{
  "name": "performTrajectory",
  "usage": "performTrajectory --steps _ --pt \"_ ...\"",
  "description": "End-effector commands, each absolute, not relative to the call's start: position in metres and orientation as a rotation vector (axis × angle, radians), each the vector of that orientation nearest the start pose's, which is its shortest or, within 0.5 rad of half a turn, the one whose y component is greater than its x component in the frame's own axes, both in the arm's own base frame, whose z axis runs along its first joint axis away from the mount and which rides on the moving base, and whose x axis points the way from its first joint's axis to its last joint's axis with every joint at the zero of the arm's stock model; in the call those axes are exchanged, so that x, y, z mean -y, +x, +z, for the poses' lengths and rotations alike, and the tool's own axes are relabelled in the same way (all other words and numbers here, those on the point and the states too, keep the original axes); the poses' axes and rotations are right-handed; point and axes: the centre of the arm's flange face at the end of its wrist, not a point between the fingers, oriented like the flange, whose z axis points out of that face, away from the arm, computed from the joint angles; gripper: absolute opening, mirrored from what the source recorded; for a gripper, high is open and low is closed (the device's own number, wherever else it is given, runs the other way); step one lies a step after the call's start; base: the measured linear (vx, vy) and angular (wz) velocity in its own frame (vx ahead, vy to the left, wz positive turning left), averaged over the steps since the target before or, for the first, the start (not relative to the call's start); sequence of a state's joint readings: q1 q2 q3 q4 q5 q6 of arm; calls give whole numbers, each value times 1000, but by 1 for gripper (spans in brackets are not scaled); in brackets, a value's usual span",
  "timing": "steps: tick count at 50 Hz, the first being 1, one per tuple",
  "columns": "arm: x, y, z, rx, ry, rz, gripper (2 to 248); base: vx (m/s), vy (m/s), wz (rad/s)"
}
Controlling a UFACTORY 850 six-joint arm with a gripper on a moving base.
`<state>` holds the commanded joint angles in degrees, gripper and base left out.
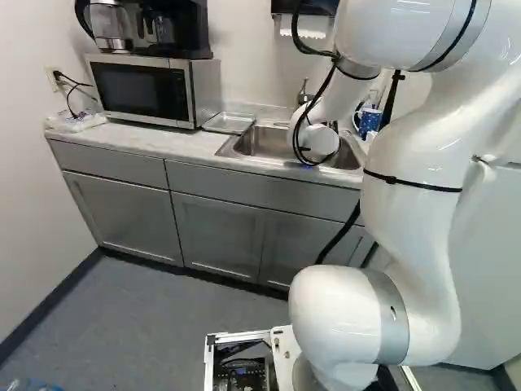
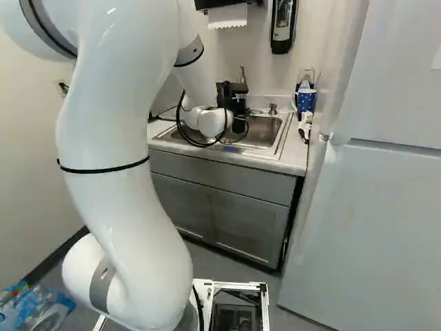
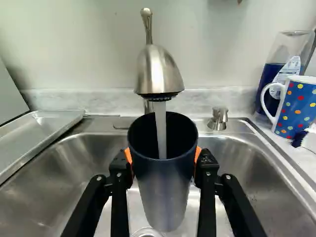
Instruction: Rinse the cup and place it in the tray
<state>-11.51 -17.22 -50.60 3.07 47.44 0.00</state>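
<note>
Over the sink, my gripper [image 2: 233, 101] is partly hidden by the wrist in the right base view. In the wrist view the gripper [image 3: 164, 157] is shut on a dark blue cup [image 3: 164, 195], orange pads pressing on both sides. The cup stands roughly upright, its open mouth under the faucet [image 3: 158, 71]. A stream of water [image 3: 161, 129] runs down into it. The metal tray [image 3: 42, 131] lies on the counter beside the sink, between the basin and the microwave; it also shows in the left base view as a shallow tray [image 1: 229, 123].
The steel sink [image 2: 265, 131] surrounds the space below the gripper. A dotted mug [image 3: 297, 106] and a clear pitcher [image 3: 281, 64] stand on its other side from the tray. The microwave [image 1: 151, 90] is beyond the tray, and a white refrigerator [image 2: 372, 221] stands beside the counter.
</note>
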Motion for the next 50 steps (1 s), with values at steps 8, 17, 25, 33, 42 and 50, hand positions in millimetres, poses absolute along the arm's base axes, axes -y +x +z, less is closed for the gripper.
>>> performTrajectory --steps 8,17,25,33,42,50 --pt "116 552 449 -338 -2480 -2117 125 0 0 0" --pt "116 552 449 -338 -2480 -2117 125 0 0 0" --pt "116 552 449 -338 -2480 -2117 125 0 0 0" --pt "116 552 449 -338 -2480 -2117 125 0 0 0" --pt "116 552 449 -338 -2480 -2117 125 0 0 0" --pt "116 552 449 -338 -2480 -2117 125 0 0 0"
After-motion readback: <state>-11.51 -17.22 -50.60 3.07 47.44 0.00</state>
